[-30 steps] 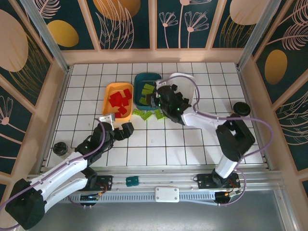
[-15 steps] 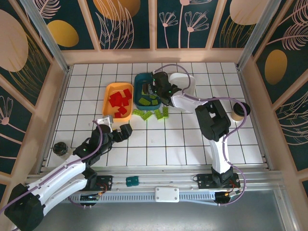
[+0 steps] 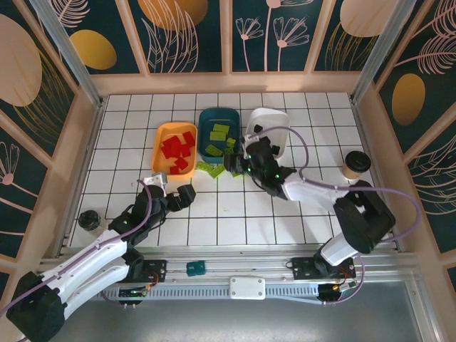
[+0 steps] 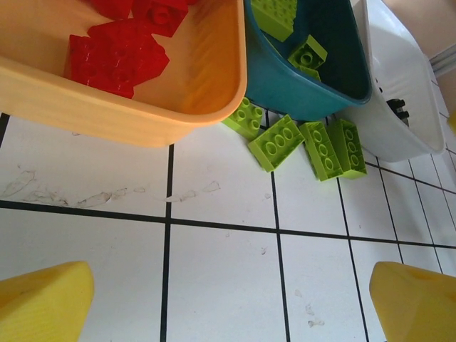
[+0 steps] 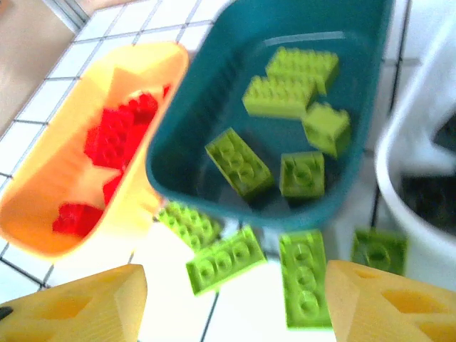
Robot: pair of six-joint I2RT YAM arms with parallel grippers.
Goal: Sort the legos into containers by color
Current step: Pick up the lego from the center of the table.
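The white tray [image 5: 400,142] runs off frame, its dark contents [image 5: 427,198] blurred.

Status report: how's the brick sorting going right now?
Left pincer and right pincer open. Red legos in orange-yellow tray. Four green legos loose by teal tray. Nothing blocking.

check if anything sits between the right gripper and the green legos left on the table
Nothing visible does. The right gripper hangs open over the loose green legos, which lie on bare tile beside the teal tray, at its near wall.
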